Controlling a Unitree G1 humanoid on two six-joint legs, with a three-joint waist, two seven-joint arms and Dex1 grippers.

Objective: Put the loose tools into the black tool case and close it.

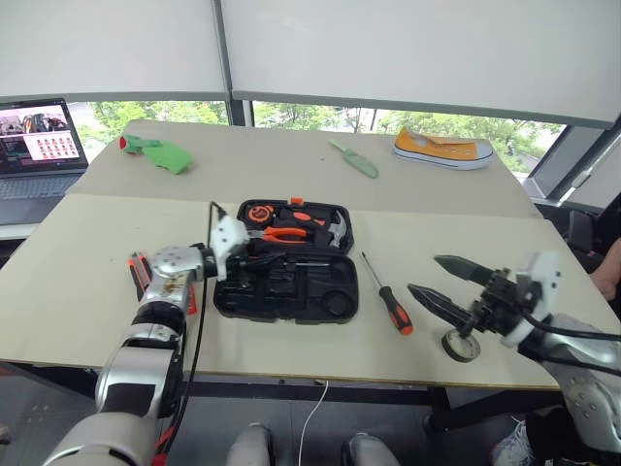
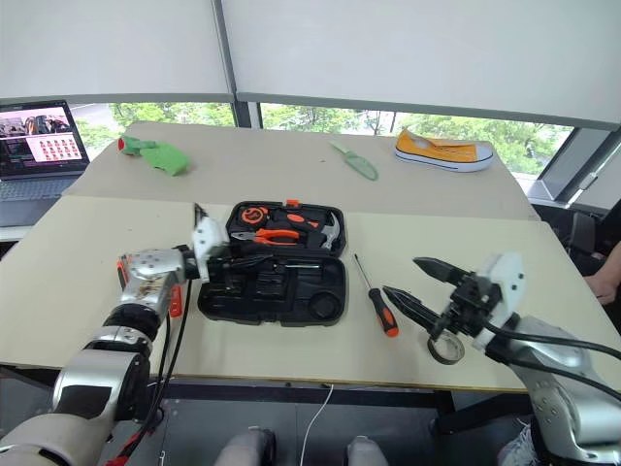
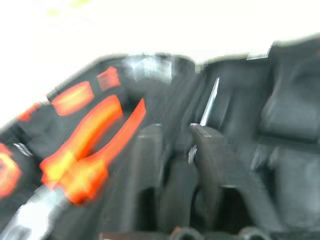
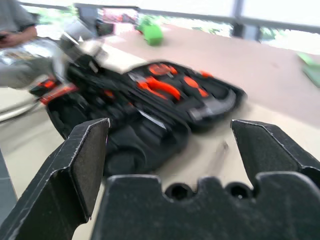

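The flat black plastic tool case [image 1: 286, 260] lies open at frame centre; the left gripper [image 3: 175, 145], jaws slightly parted and gripping nothing, sits over its near half, seemingly just after stowing a tool; the right gripper [image 1: 448, 282], spread wide and empty, hovers lower right. Loose: one orange-and-black-handled screwdriver [image 1: 388, 296], one dark tape roll [image 1: 460, 346], one orange-black tool [image 1: 139, 273] and one red tool at left; next likely the screwdriver.

Silver jointed arms, black cables, white wrist housings, left gripper [image 1: 254, 260] and right gripper [image 1: 448, 282] with 2 black fingers
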